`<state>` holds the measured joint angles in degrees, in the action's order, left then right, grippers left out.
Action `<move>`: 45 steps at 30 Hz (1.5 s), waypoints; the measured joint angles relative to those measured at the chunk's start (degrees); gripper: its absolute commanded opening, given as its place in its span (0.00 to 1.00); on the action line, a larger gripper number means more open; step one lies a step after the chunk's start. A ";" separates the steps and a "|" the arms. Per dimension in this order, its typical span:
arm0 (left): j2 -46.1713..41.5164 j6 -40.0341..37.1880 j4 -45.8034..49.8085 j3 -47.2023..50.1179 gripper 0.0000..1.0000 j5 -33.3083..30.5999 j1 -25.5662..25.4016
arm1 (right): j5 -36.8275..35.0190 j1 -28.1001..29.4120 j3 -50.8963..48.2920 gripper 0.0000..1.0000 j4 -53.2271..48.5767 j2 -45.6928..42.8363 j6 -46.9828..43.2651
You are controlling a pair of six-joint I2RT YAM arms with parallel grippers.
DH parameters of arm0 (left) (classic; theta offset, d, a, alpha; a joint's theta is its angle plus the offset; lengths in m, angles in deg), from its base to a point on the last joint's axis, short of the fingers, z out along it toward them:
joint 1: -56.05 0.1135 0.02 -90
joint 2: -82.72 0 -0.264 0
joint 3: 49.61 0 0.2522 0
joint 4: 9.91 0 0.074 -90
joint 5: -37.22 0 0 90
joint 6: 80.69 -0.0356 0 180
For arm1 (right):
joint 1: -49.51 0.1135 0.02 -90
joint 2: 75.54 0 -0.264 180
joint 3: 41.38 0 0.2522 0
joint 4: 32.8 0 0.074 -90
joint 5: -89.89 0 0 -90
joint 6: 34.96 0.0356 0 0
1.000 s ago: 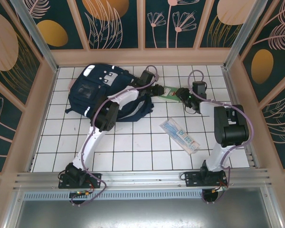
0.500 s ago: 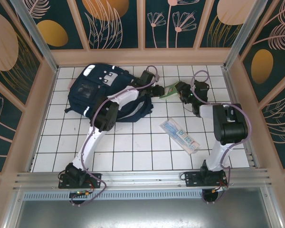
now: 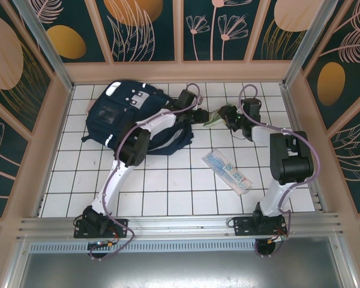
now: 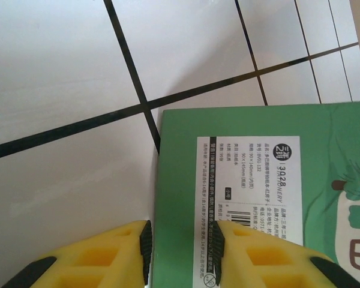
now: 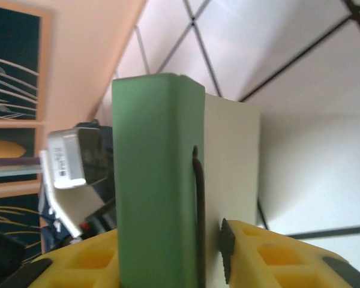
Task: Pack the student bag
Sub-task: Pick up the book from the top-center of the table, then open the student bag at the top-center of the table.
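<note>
Student bag (image 3: 117,114): lying on far-left part of white tiled desk (image 3: 168,192), front pocket facing up, near edge passing under left arm.
Green notebook (image 3: 215,120): tilting up off tiles between both tools, just right of bag.
Right tool (image 5: 168,240): clamping notebook (image 5: 156,168) across thickness, cover and pages sitting between yellow fingers.
Left tool (image 4: 181,231): hovering over labelled face of notebook (image 4: 246,180), standing narrowly apart, straddling its edge.
Clear packet (image 3: 228,170): lying flat beside right arm, well apart from bag.
</note>
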<state>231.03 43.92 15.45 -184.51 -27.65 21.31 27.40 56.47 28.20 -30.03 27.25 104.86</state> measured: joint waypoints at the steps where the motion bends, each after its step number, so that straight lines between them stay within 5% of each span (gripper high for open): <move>1: 0.00 0.00 0.20 0.00 0.36 0.00 -0.07 | -0.39 -0.17 0.02 0.34 -1.84 -0.11 -0.90; 10: -0.79 -0.02 1.79 0.22 0.41 -0.04 -0.11 | -1.95 -1.31 -0.37 0.00 -9.31 -2.38 -5.27; 18: -8.76 -2.03 7.34 2.86 0.49 -4.20 0.61 | -1.99 -2.49 -2.08 0.00 -11.15 -6.51 -6.08; 28: -29.53 -11.80 14.25 13.70 0.53 -22.58 3.91 | -1.07 -2.54 -4.87 0.00 -11.93 -15.74 -5.49; 41: -31.71 -22.43 20.17 28.17 0.56 -32.02 1.86 | -0.24 -1.29 -9.60 0.00 -11.91 -20.39 -3.37; 43: -31.61 -23.06 20.17 28.15 0.50 -33.62 0.87 | -0.24 -0.90 -10.03 0.00 -11.93 -21.05 -2.97; 45: -31.12 -23.39 20.17 28.13 0.31 -35.41 0.11 | -0.24 -0.52 -10.23 0.00 -11.93 -21.64 -2.80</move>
<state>199.90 20.53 35.62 -156.38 -63.06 21.42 27.16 55.95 17.97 -41.96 5.61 102.06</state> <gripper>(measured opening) 0.453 0.215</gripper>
